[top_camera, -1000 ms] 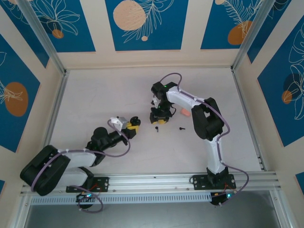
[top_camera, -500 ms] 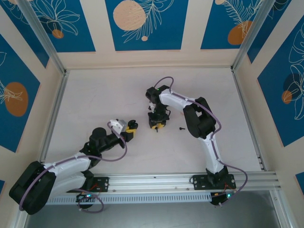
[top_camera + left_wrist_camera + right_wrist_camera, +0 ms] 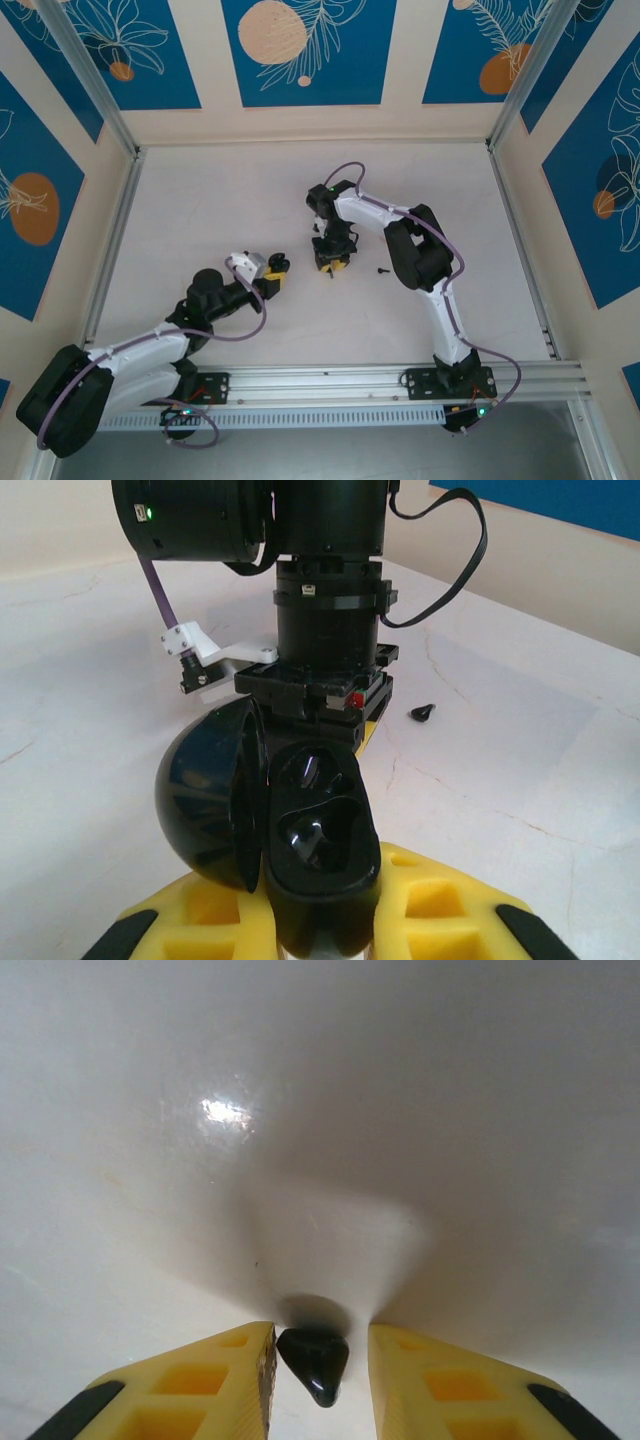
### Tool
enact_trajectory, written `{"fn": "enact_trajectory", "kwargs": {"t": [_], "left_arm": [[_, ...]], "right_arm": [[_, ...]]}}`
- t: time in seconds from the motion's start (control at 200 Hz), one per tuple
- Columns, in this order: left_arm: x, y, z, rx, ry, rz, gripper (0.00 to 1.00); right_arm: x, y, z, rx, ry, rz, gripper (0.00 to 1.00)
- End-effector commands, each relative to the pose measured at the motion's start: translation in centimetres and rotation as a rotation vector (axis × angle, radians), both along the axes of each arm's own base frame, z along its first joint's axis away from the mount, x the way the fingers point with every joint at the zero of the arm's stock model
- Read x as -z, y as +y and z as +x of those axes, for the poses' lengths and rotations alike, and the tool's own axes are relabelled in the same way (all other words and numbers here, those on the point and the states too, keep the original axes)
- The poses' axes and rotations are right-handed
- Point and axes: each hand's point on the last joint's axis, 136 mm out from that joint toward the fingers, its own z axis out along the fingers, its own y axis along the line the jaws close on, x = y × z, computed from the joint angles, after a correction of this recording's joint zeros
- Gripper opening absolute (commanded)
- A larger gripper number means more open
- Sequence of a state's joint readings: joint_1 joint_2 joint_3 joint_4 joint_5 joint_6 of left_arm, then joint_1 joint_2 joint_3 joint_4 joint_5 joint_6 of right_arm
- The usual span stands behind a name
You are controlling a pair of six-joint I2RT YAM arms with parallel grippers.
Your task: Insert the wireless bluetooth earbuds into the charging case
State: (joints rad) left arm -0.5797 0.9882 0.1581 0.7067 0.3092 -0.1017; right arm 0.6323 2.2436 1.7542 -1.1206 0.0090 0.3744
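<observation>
My left gripper (image 3: 320, 920) is shut on the black charging case (image 3: 318, 830), which stands upright with its round lid (image 3: 205, 800) swung open to the left and its two wells bare. In the top view the left gripper (image 3: 274, 268) sits left of centre. My right gripper (image 3: 333, 260) points straight down at the table just beyond the case. In the right wrist view a small black earbud (image 3: 315, 1360) lies on the table between the yellow fingers. It touches the left one, with a gap to the right one. The right gripper (image 3: 320, 1332) is open. A second earbud (image 3: 382, 270) lies to the right.
The white tabletop (image 3: 200, 200) is bounded by aluminium rails (image 3: 110, 240) and patterned walls on three sides. The right arm's wrist and small white camera bracket (image 3: 205, 652) stand directly behind the held case. The second earbud (image 3: 424, 713) lies on the table beside them.
The right arm came down onto the earbud and its fingers narrowed around it. The left arm drew slightly back with the case. Little differs over the last half second.
</observation>
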Motion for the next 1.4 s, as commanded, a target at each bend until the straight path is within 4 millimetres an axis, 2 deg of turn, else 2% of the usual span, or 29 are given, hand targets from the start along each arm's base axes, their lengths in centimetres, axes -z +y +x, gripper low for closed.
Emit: {"fn": "enact_trajectory", "kwargs": {"t": [0.0,0.305,0.41,0.645,0.815,1.035,1.135,1.395], "left_arm": [[-1.2,0.1,0.4,-0.005,-0.03,-0.006,0.14],[-1.1,0.1,0.4,-0.005,-0.026,-0.001,0.14],[-0.7,0.0,0.4,0.002,-0.016,0.008,0.14],[0.1,-1.0,0.3,0.059,-0.011,0.025,0.14],[0.5,-2.5,0.6,0.127,-0.008,0.026,0.13],[0.4,-4.6,1.3,0.197,-0.007,-0.048,0.12],[0.3,-5.6,1.6,0.236,-0.006,-0.073,0.12],[-0.3,-7.3,2.0,0.302,-0.007,-0.148,0.11]], "right_arm": [[0.9,-0.8,-0.6,-0.002,0.023,-0.065,0.31],[1.0,-0.4,-0.5,-0.008,0.005,-0.053,0.21],[0.5,-0.3,-0.3,-0.004,-0.027,-0.032,0.2],[-2.0,-0.3,1.1,0.05,-0.187,0.079,0.19],[-4.0,-0.3,1.5,0.073,-0.293,0.205,0.18],[-6.0,-1.7,1.5,0.092,-0.405,0.291,0.18],[-7.6,-2.0,1.3,0.067,-0.476,0.344,0.18],[-12.2,-1.3,0.1,-0.033,-0.627,0.507,0.18]]}}
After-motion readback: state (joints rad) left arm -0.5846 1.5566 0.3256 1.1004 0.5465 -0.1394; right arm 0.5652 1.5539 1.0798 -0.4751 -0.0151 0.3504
